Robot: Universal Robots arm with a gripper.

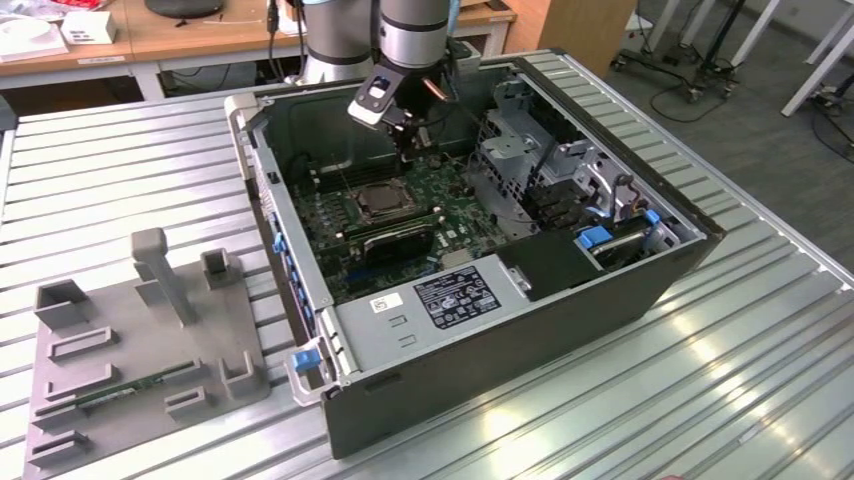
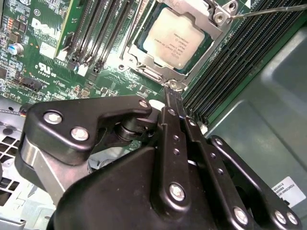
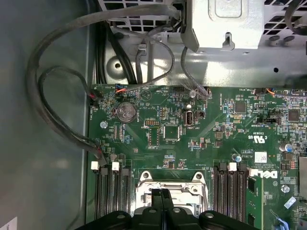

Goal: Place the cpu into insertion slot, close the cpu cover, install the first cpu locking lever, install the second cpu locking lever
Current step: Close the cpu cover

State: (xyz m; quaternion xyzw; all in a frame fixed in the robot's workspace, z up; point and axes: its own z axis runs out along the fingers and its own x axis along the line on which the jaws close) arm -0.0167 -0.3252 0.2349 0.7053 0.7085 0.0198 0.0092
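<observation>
- Socket work looks partly done: the cpu (image 2: 175, 38) lies flat in the insertion slot (image 3: 192, 184) on the green motherboard (image 3: 211, 139). The cpu cover (image 2: 214, 36) appears folded down around it, the chip showing through its window.
- One thin locking lever (image 2: 268, 9) angles out over the memory slots (image 2: 225, 67) instead of lying along the socket's edge. At least one lever therefore seems unlatched; how the other stands cannot be told.
- The gripper (image 2: 171, 96) hangs at a corner of the socket, jaws closed together with nothing between them.
- Memory slots flank the socket on both sides, leaving little room beside it.
- Black cables (image 3: 48, 96) and a metal drive cage (image 1: 514, 150) crowd the open computer case (image 1: 534, 330), which stands on a slatted metal surface (image 1: 721, 380).
- A grey fixture tray (image 1: 134, 340) lies well apart, at the exterior view's left.
</observation>
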